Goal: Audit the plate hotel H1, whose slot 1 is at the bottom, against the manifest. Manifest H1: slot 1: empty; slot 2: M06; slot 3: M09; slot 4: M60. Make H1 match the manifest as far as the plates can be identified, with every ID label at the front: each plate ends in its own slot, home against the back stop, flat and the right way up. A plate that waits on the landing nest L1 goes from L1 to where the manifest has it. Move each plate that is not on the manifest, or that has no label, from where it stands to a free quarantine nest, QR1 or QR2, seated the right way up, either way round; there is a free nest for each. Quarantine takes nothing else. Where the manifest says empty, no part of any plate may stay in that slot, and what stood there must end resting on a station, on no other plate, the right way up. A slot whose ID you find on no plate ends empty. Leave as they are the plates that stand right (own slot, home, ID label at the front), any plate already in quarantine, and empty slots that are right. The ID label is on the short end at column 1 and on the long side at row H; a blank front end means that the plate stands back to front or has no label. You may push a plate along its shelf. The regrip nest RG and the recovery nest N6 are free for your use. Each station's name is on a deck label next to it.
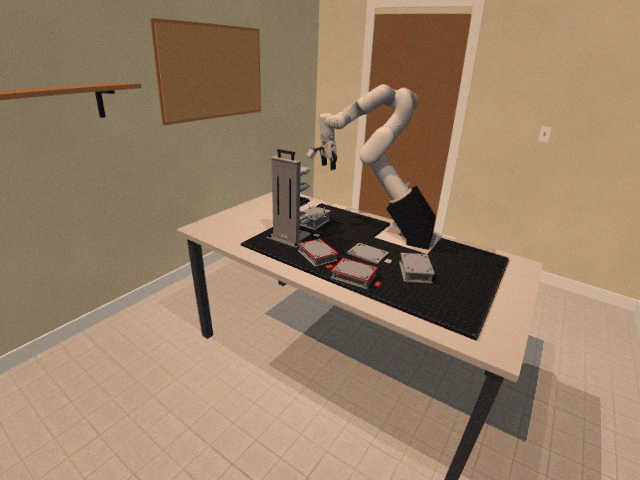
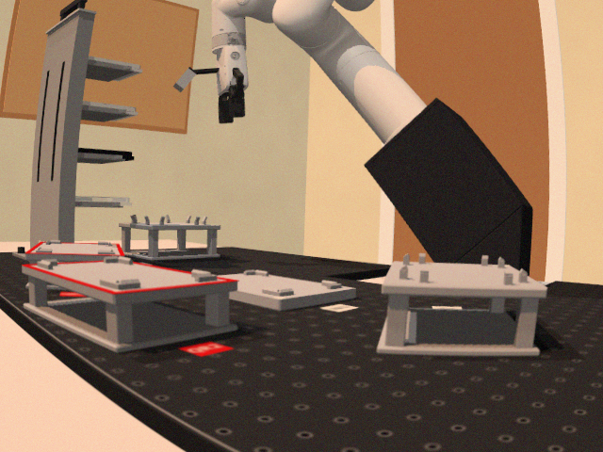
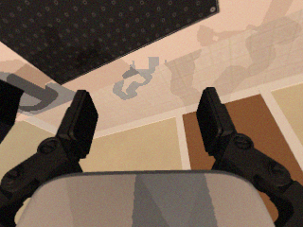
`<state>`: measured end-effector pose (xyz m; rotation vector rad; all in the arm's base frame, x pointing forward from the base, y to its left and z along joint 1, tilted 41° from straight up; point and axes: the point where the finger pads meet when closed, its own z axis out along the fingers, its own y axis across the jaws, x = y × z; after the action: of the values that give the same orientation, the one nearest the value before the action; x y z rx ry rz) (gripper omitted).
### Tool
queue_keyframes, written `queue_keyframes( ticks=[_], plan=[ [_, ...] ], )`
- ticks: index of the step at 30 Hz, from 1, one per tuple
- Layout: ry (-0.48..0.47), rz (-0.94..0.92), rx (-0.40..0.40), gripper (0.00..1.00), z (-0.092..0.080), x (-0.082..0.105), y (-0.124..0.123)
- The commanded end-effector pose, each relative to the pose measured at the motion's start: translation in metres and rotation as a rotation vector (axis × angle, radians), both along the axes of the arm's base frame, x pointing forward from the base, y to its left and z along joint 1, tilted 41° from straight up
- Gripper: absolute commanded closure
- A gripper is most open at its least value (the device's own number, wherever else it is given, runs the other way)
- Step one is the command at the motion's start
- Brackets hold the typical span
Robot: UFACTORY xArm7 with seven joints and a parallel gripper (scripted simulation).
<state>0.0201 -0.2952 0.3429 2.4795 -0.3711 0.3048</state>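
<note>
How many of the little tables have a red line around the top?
2. One red-edged nest stands nearest the table's front edge, and the other is just behind it, at the foot of the plate hotel. The remaining nests are plain grey.

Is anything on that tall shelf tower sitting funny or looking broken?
Nothing looks broken. On the shelf tower, one shelf holds a dark plate, lying flat; the other shelves look lighter. The gripper hangs open in the air beside the tower, holding nothing.
</note>
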Motion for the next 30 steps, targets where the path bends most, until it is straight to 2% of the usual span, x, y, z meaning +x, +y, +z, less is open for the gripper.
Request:
queue_keyframes(
  ticks=[1, 3, 12, 15, 30],
  plan=[
    [0.045, 0.097, -0.026, 0.0, -0.004, 0.012, 0.0],
    [0.045, 0.097, -0.026, 0.0, -0.004, 0.012, 0.0],
    [0.172, 0.36, -0.096, 0.0, -0.02, 0.05, 0.004],
    [0.212, 0.442, -0.12, 0.0, -0.02, 0.05, 0.004],
    [0.212, 0.442, -0.12, 0.0, -0.02, 0.05, 0.004]
  ],
)
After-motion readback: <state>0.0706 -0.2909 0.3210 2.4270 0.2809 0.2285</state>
